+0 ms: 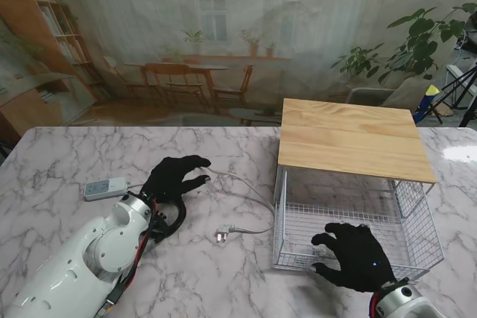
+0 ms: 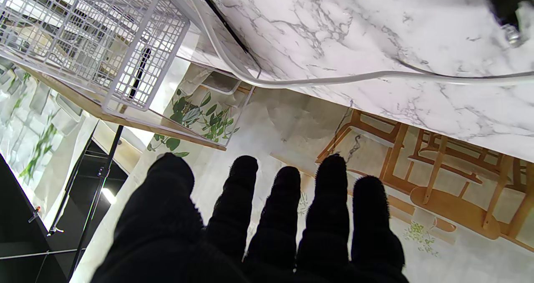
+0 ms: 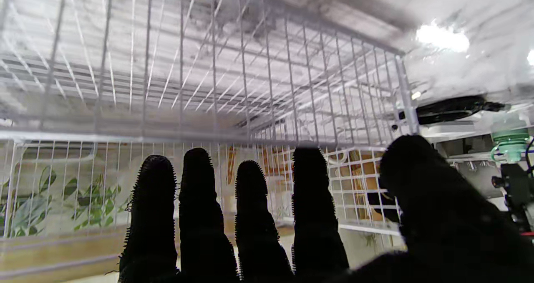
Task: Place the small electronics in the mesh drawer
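A white mesh drawer is pulled out toward me from under a wooden-topped stand at the right; I see nothing inside it. My right hand hovers open over the drawer's front rim, fingers spread. A white power strip lies at the left, and its white cable runs across the marble to a plug near the drawer. My left hand is open above the cable, between strip and drawer, holding nothing.
The marble table stretches to the left and front. The wooden top overhangs the back part of the drawer. The drawer's mesh corner shows in the left wrist view, off to the side of the fingers.
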You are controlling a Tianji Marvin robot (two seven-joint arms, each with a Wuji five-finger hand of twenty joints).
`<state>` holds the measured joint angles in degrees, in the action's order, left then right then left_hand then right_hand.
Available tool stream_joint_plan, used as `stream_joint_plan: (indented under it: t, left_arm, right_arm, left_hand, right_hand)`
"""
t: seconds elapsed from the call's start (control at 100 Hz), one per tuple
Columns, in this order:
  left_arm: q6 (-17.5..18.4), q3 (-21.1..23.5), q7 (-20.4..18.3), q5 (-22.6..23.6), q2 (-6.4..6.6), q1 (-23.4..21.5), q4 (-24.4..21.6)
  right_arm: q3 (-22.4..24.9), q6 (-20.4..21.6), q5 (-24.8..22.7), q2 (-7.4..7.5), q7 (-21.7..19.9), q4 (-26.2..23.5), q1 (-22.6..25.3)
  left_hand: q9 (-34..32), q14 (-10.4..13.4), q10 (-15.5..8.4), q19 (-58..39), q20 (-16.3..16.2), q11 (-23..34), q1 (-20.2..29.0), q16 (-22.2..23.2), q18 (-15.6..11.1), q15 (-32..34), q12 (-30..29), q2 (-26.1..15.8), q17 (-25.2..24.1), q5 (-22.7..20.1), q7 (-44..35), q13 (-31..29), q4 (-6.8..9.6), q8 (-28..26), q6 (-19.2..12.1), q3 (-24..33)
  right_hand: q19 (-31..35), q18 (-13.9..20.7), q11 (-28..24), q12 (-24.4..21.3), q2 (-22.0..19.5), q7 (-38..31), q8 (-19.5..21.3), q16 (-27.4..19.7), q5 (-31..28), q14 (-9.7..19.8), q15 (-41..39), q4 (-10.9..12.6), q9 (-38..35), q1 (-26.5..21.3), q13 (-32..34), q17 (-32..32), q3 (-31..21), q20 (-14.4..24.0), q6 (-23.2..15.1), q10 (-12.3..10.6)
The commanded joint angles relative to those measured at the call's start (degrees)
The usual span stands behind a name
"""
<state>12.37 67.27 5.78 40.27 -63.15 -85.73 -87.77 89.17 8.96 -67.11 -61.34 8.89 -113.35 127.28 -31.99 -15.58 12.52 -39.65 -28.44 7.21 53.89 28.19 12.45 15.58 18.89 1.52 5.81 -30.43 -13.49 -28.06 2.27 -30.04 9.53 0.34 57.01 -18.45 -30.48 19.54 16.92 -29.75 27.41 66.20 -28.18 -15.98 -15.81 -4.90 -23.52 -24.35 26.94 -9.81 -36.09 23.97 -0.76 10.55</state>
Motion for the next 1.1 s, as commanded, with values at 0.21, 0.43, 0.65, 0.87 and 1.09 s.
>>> stream_joint_plan:
  t: [0.21, 0.43, 0.65, 0.87, 1.09]
  left_arm:
    - [0.12, 0.34, -0.36, -0.21, -0.12, -0.21, -0.07]
    - [0.26, 0.58, -0.29, -0.46, -0.16, -0.24, -0.16]
    - [1.03, 2.41, -0.15, 1.01, 0.06, -0.67, -0.7]
    - [3.41, 7.51, -2.69, 5.03, 1.16, -0.18, -0.32]
    - [5.17, 12.78, -5.56, 10.15, 2.61, 1.31, 4.16]
  right_arm:
    - [3.3, 2.5, 0.88, -1.08, 4.05, -5.15, 2.03]
    - [3.06, 4.31, 6.11, -2.13, 7.85, -6.35, -1.81]
    - [0.02, 4.73, 10.67, -2.51, 7.73, -5.72, -7.1]
    - [-3.97, 4.5, 13.46, -2.73, 8.51, -3.64, -10.77]
    - [-5.72, 4.26, 14.26, -2.8, 9.29, -1.73, -11.77]
  left_hand:
    - [1.13, 0.43, -0.55, 1.54, 0.5, 0.2, -0.4, -0.24, -0.66, -0.17, 0.54, -2.52, -0.98, -0.32, 0.41, 1.18, -1.57, -0.07, -0.18, -1.55]
    - [1.04, 0.39, -0.4, 1.53, 0.51, 0.2, -0.31, -0.25, -0.61, -0.18, 0.54, -2.47, -0.92, -0.39, 0.41, 1.19, -1.56, -0.07, -0.11, -1.54]
    - [1.17, 0.54, -0.34, 1.49, 0.57, -0.02, -0.32, -0.48, -0.98, -0.48, 0.4, -2.49, -0.54, -0.29, 0.51, 1.36, -1.58, -0.03, -0.17, -1.53]
    - [2.26, 1.09, -0.25, 1.45, 0.77, -0.77, -0.44, -1.01, -1.56, -1.12, -0.07, -2.36, -0.21, 0.22, 0.76, 2.01, -1.61, 0.06, -0.42, -1.58]
    - [11.05, 3.0, 1.38, 2.79, 3.39, -6.4, -4.04, -6.15, -4.84, -4.38, -7.86, 2.64, 0.8, 9.69, 8.61, 4.46, -1.53, 5.46, 2.36, -1.43]
  right_hand:
    - [-0.69, -2.22, 1.76, -1.02, -2.89, 2.48, 1.01, -0.61, -0.22, -1.5, 3.32, 1.5, -0.64, 1.44, -0.81, 0.56, 3.32, -0.67, 0.64, 0.74]
    - [-0.96, -2.72, 2.72, -1.4, -2.49, 3.26, 0.93, -0.5, -1.72, -1.64, 3.12, 1.63, -2.46, 0.99, -0.2, 0.54, 4.34, -0.82, 0.6, 0.56]
    - [-1.19, -2.96, 3.66, -1.68, -2.37, 4.08, 0.72, -0.47, -2.53, -1.58, 3.14, 1.67, -3.5, 0.87, -0.16, 0.57, 4.89, -0.95, 0.44, 0.41]
    - [-1.43, -3.04, 4.48, -1.79, -2.27, 4.49, 0.71, -0.44, -3.32, -1.35, 3.06, 1.76, -4.71, 0.61, 0.12, 0.42, 5.35, -1.05, 0.14, 0.14]
    - [-1.59, -3.22, 4.95, -1.71, -2.17, 4.67, 0.8, -0.45, -3.54, -1.41, 3.14, 1.79, -4.97, 0.51, -0.07, 0.38, 5.43, -1.07, 0.2, 0.23]
